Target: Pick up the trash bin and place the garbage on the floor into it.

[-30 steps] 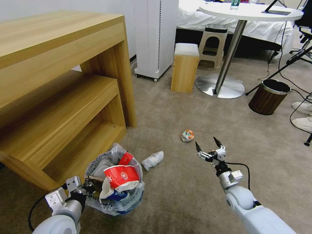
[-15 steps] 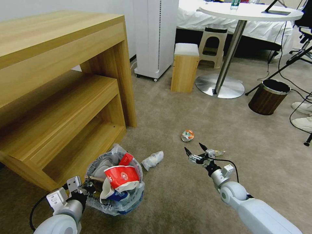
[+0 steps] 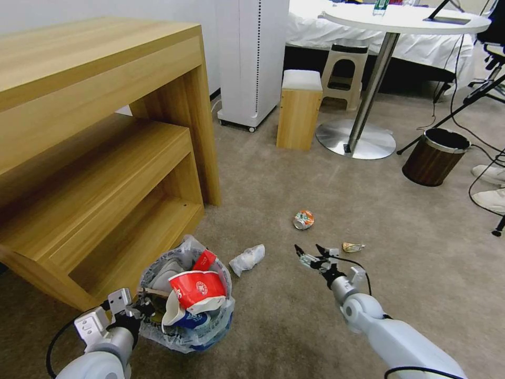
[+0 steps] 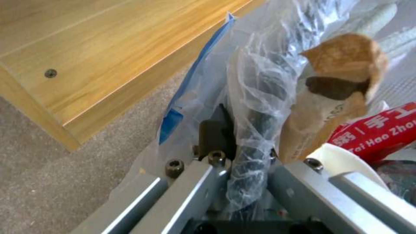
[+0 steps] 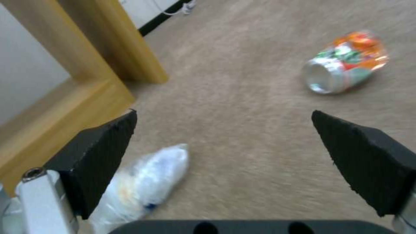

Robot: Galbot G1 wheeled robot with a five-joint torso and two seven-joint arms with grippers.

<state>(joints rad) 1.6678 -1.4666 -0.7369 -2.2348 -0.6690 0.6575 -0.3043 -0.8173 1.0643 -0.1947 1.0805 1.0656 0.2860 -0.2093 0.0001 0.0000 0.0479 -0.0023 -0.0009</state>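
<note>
Left end effector (image 3: 138, 309) clamped on the trash bin (image 3: 185, 300) rim, half buried in bag plastic up close; right end effector (image 3: 310, 254) spread wide over carpet between tissue (image 3: 248, 259) and crushed can (image 3: 303, 219)

Wooden shelf unit (image 3: 100, 142) left; wooden stool (image 3: 299, 109), round white table (image 3: 405, 20), brown bin (image 3: 434, 156) behind

Even, soft indoor light, shadows faint.
Glare gleams on the round metal table base (image 3: 356, 139); the crushed can (image 5: 344, 62) looks motion-blurred.
</note>
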